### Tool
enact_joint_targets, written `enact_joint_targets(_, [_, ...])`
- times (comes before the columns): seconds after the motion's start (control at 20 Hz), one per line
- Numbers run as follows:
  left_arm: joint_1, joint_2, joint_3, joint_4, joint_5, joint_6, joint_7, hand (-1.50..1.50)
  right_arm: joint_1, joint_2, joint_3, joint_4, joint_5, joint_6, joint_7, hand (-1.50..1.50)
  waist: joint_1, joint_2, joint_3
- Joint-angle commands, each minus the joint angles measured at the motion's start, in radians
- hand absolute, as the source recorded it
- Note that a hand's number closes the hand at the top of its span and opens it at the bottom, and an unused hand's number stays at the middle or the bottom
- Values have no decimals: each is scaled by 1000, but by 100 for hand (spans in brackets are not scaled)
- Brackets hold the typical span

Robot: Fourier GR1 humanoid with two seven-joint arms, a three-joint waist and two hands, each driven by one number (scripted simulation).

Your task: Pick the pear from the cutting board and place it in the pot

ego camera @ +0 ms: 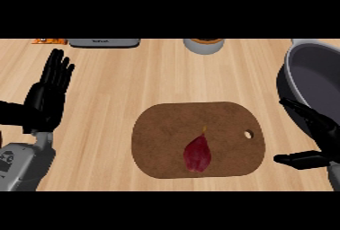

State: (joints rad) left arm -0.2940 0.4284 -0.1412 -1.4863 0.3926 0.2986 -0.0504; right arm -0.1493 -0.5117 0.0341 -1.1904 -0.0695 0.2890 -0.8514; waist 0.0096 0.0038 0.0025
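A dark red pear (198, 154) lies on the brown cutting board (166, 134), near its lower middle, stem pointing up. The grey pot (315, 81) stands at the right edge, partly cut off by the view. My right hand (317, 134) is open just right of the board, in front of the pot's near rim, fingers together and thumb pointing left; it touches nothing. My left hand (46, 94) rests open at the left edge, fingers up, well away from the board.
Along the far edge of the wooden counter stand a grey appliance (105, 42), an orange item (50, 41) and a round container (204, 45). Bare counter lies between the board and the left hand.
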Motion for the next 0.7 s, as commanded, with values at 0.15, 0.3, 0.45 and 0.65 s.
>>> enact_joint_targets(0.15, [-6,-6,43,37,5,-26,-3,0,-10,-107,97,-133,163,21,95,-150,-17,-6,-4])
enact_joint_targets(0.3, [28,-25,22,-20,-27,1,5,0,3,-144,113,-193,213,34,163,-150,-14,-7,-3])
enact_joint_targets(0.45, [-17,-37,43,22,-42,4,17,0,40,-94,146,-373,227,12,332,-150,-25,-7,-4])
enact_joint_targets(0.65, [40,-46,50,-37,-46,-19,21,0,-38,-47,186,-406,269,52,506,-150,-10,-6,-3])
